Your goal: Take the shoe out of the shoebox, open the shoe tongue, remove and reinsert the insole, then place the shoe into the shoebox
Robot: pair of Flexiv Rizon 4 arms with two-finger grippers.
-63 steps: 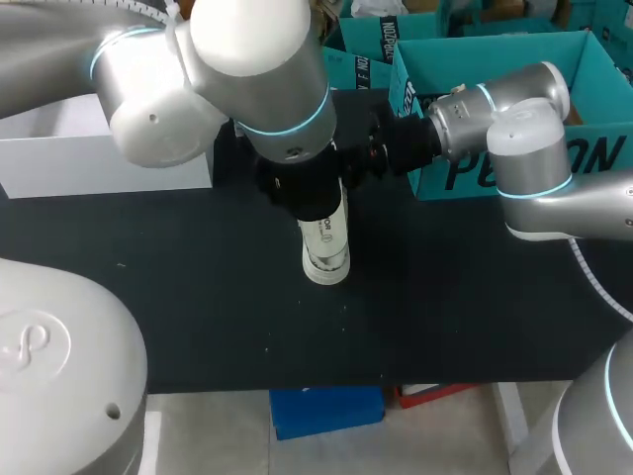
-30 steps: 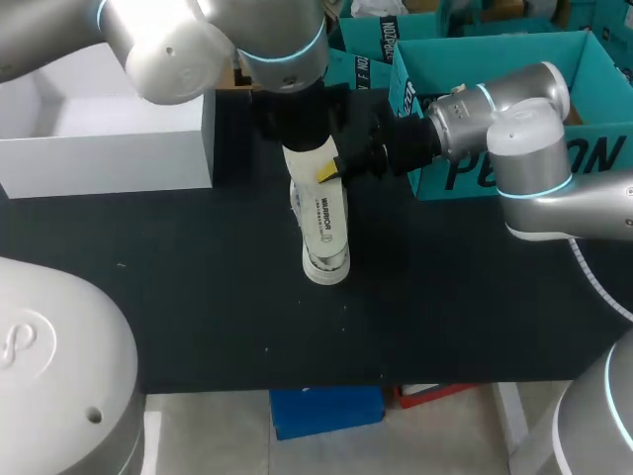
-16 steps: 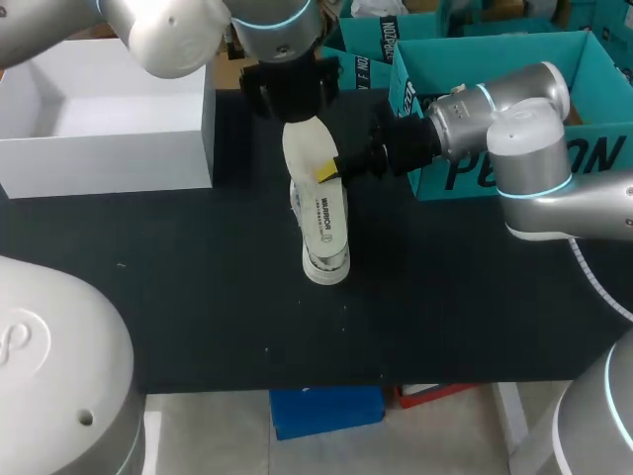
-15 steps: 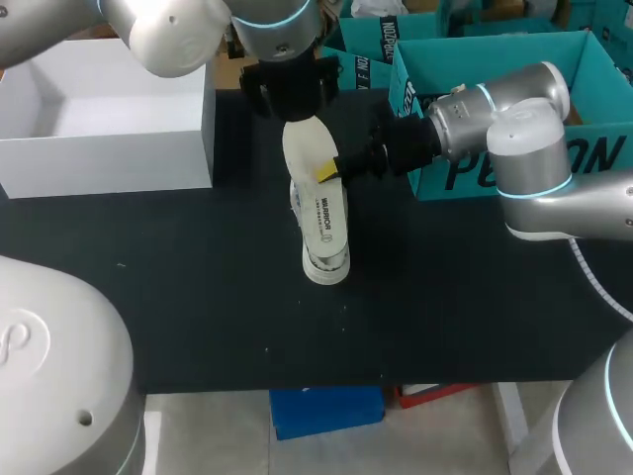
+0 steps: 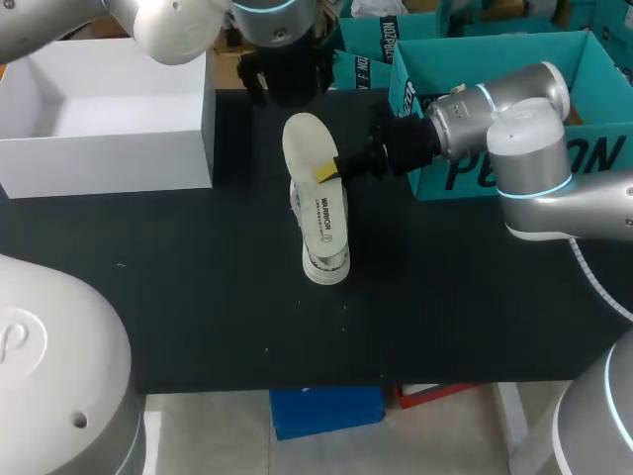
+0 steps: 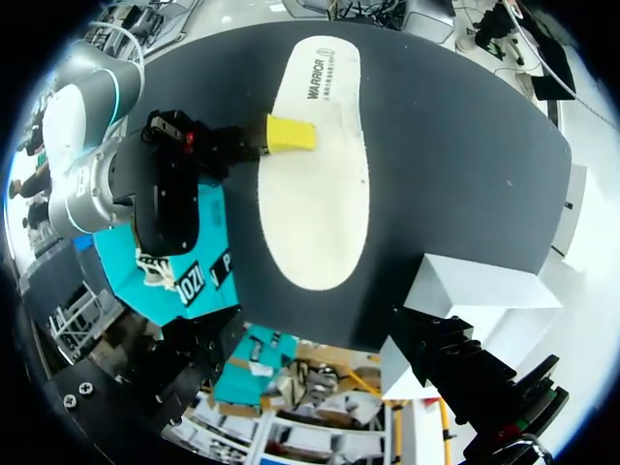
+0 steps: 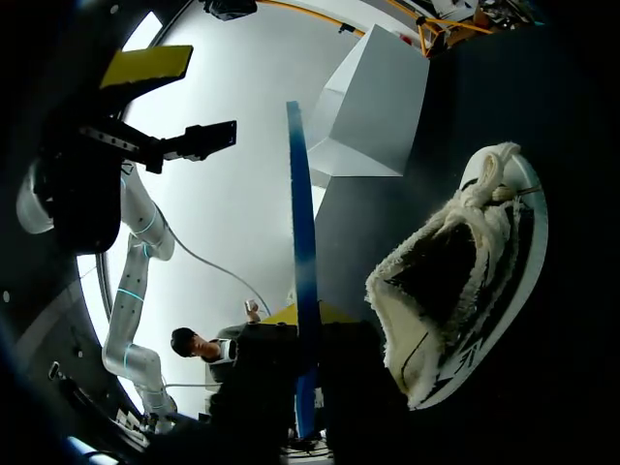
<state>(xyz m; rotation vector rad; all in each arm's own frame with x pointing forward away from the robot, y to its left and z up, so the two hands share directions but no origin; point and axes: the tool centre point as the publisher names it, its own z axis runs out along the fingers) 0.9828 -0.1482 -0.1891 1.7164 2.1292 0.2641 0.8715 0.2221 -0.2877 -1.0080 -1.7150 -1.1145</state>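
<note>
My right jaws were clamped on the edge of the insole (image 6: 315, 194), with the shoe (image 7: 455, 291) just beside them on the tabletop (image 5: 198, 277), while my left jaws hung spread and empty above the insole's far end.

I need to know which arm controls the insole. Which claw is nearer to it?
Right. The right claw grips the insole at its side edge, above the shoe. The left claw is apart from it, past its far end.
</note>
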